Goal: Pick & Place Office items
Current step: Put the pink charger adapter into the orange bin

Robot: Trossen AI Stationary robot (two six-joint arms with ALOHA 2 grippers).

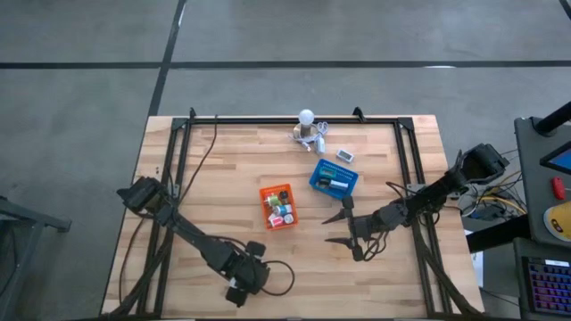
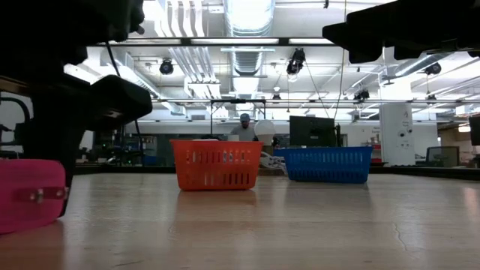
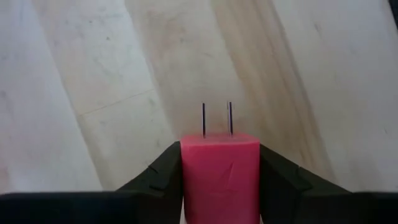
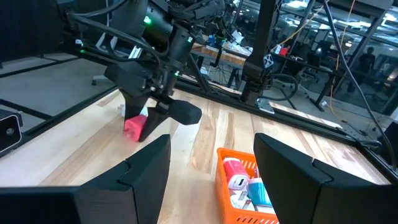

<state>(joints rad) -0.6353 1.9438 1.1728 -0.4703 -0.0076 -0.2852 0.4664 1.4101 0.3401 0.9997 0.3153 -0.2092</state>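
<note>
My left gripper (image 1: 239,292) stands near the table's front edge, pointing steeply down, shut on a pink block (image 3: 219,174) with two thin metal prongs (image 3: 216,119). The same pink block (image 4: 134,127) shows under that gripper in the right wrist view, and the pink block (image 2: 26,195) sits low at the left of the low view. My right gripper (image 1: 343,228) hovers open right of the orange tray (image 1: 279,207), nothing between its fingers (image 4: 146,168). Several small office items lie in the orange tray. My left gripper pinches the pink block by two opposite side faces (image 3: 186,171), one finger (image 3: 163,177) on each. The fingers come from above, slanting down. The pronged end points away from the gripper, toward the tabletop; the block's lower end is at the wood, touching or just clear I cannot tell.
A blue tray (image 1: 334,179) with items stands behind and right of the orange one. A white round-bulbed cluster (image 1: 308,127) sits at the far edge. Bare wood lies between the two grippers, and a black frame rail (image 1: 178,160) runs along the table's sides.
</note>
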